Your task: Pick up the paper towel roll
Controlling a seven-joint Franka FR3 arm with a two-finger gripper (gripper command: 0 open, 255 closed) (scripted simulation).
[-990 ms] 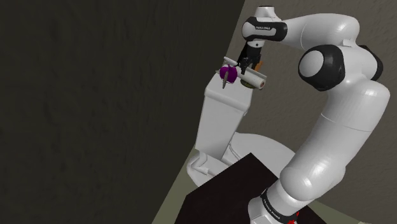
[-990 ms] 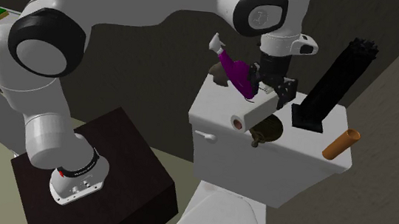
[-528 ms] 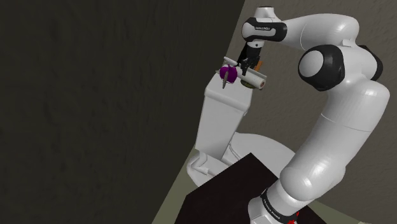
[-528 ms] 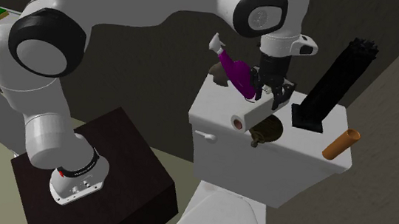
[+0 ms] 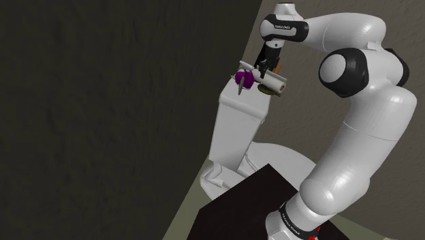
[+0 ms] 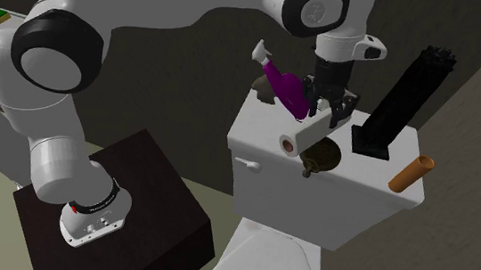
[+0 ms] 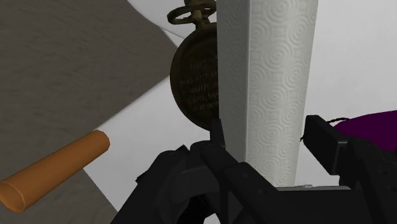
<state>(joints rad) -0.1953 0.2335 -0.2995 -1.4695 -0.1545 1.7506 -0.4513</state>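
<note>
Paper towel roll is clamped between the gripper's fingers, toward one end. It hangs just over the toilet tank lid, above the pocket watch and beside the purple bottle. Expect it to be light, soft and squashy, so you'd best squeeze gently across its middle to stop it tipping. Your arm arches high from the stand, wrist pointing straight down

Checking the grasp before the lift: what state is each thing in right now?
roll: lying sideways, clasped between the fingers.
gripper: shut on the roll.
watch: flat on the tank lid.
orange tube: lying at the lid's edge.
purple bottle: tilted.
</note>
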